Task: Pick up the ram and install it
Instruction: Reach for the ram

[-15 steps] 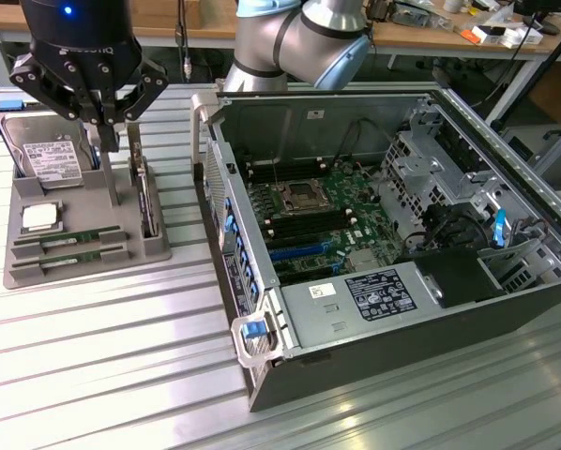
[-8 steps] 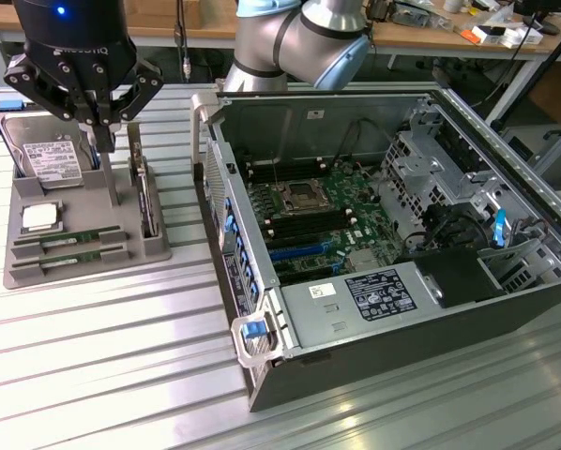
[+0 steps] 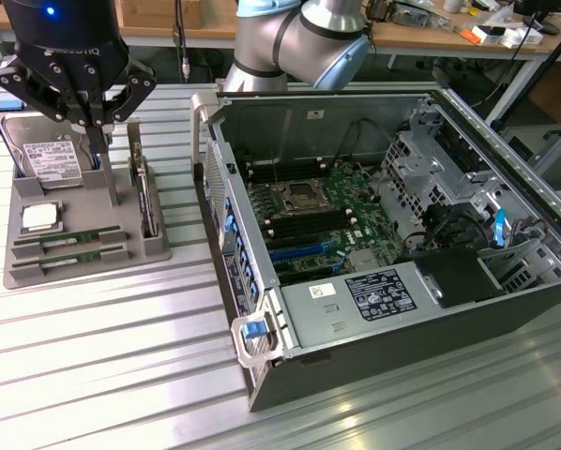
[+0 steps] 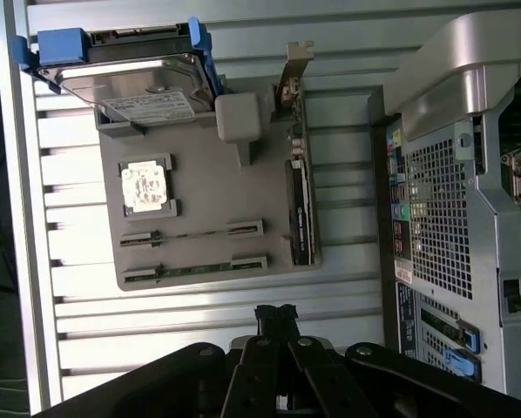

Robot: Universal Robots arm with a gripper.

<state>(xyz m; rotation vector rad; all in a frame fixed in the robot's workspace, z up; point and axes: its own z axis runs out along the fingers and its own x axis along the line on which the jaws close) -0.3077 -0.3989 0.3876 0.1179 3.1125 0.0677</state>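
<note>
Pincer [image 3: 95,127] closed on nothing; I see it hovering over the gray tray [image 3: 37,272]. The ram [image 3: 71,257] lies in a slot at the tray's edge, just beside the CPU chip [image 3: 39,217], well apart from my fingertips.
</note>
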